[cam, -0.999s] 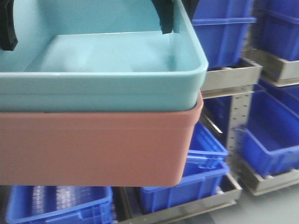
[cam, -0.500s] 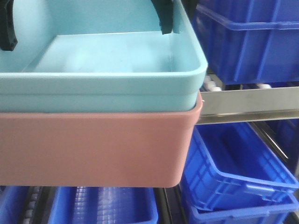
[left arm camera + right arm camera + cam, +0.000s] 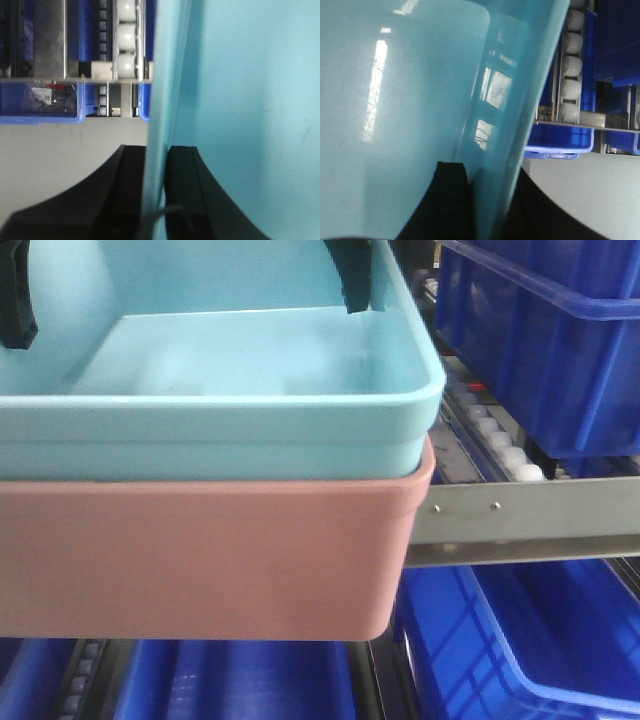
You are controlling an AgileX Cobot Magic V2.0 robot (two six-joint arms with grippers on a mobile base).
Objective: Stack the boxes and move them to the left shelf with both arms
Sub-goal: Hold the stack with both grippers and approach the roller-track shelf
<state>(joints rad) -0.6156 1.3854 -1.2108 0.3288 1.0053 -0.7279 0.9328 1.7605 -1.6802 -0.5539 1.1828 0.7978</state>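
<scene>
Turquoise box (image 3: 220,430) sits nested in the pink box (image 3: 200,560), the stack carried in the air and filling the front view.

Change over the last second: the stack's place in the frame is the same, but the background has swung. The left shelf's steel front bar (image 3: 520,520) and its white rollers (image 3: 500,445) now sit close on the stack's right. Judgement: stacking is done and the carry is nearing the shelf.

Left end effector (image 3: 156,160) is clamped narrow across the upper box's side wall, one finger on each face. Right end effector (image 3: 485,200) pinches the opposite wall likewise.

Edges: the front bar is level with the pink box's wall, so the stack probably needs lifting to clear it. A royal-blue bin (image 3: 540,350) occupies the rollers further right. Bare rollers show between it and the stack. The lane behind the stack is hidden. More blue bins (image 3: 520,650) lie below.
</scene>
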